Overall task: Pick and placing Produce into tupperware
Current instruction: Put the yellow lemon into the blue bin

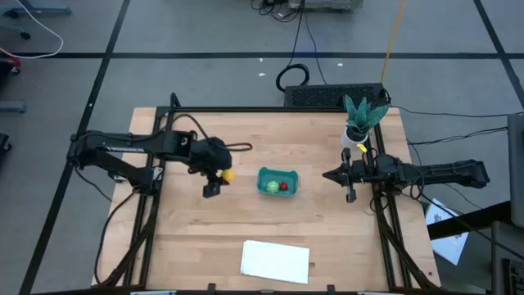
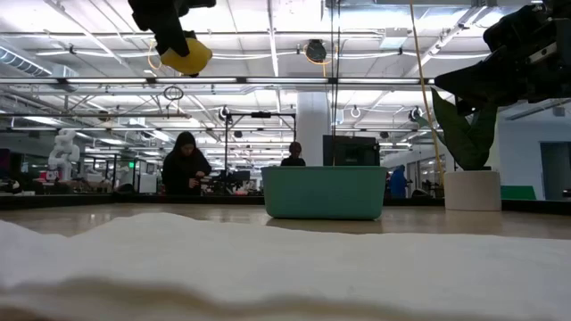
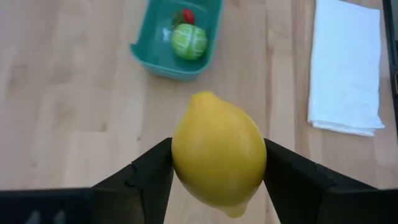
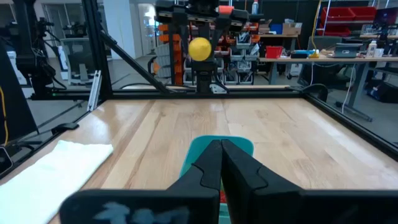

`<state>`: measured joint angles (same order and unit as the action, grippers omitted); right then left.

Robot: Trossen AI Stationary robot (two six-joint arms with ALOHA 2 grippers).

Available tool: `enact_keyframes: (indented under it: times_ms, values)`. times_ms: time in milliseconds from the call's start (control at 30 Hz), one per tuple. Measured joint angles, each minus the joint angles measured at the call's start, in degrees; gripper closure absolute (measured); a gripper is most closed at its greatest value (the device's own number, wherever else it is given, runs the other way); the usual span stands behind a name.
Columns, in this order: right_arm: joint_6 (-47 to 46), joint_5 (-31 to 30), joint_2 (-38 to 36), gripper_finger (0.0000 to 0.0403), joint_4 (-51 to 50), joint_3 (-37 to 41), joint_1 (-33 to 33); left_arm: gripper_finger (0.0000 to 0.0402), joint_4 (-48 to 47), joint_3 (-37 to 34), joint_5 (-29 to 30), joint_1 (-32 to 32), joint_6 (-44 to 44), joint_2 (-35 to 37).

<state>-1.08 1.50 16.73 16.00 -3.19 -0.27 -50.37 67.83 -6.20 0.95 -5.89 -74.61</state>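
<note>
1. Left pincer [image 1: 221, 179], left of centre in the high view: the yellow lemon [image 3: 219, 153] is gripped and held above the desk [image 1: 188, 238].
2. Teal tupperware [image 1: 277, 182], centre: the green ball [image 1: 272, 186] and red strawberry [image 1: 284, 186] are contained.
3. Right pincer [image 1: 327, 175], right of the tupperware: fingers pressed together, nothing held.
4. White sheet [image 1: 275, 260], lower centre.

In the low view the teal tub [image 2: 324, 193] hides its contents behind its wall. In the right wrist view the closed right pincer [image 4: 221, 163] covers most of the tub [image 4: 239, 144]. The people beyond the desk are perhaps seated, too dim to tell.
</note>
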Motion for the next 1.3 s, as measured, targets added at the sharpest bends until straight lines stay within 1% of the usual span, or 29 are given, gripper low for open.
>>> enact_keyframes:
  times_ms: [233,333,433,533,767,967,1133,1200,1300]
  values:
    - [0.0,0.0,0.1,0.0403,0.0,0.0,0.0,0.0201,-1.4,0.0,0.3,2.8,1.9,5.1]
    - [0.1,0.0,0.1,0.0403,0.0,0.0,0.0,0.0193,-2.3,0.0,0.4,4.0,2.4,6.9]
    - [0.1,0.0,0.1,0.0403,0.0,0.0,0.0,0.0181,-3.2,0.0,2.1,5.2,2.6,8.2]
    - [0.2,0.0,0.1,0.0403,0.0,0.0,0.0,0.0180,-3.1,0.0,3.1,6.6,2.2,8.8]
    - [0.2,0.0,0.1,0.0403,0.0,0.0,0.0,0.0199,-3.1,0.0,3.8,8.2,1.3,8.7]
    - [0.2,-0.1,0.1,0.0403,0.0,0.0,0.0,0.0183,-0.4,0.0,3.8,8.5,0.9,8.4]
    - [0.2,-0.2,0.0,0.0403,0.0,0.0,0.0,0.0178,5.1,-0.1,3.0,9.9,0.6,5.5]
    - [0.2,-0.2,0.1,0.0403,0.0,0.0,0.0,0.0178,7.1,0.0,0.8,11.0,0.7,3.6]
    - [0.1,-0.2,0.1,0.0403,0.0,0.0,0.0,0.0177,9.5,-0.1,-4.4,12.1,1.3,0.1]
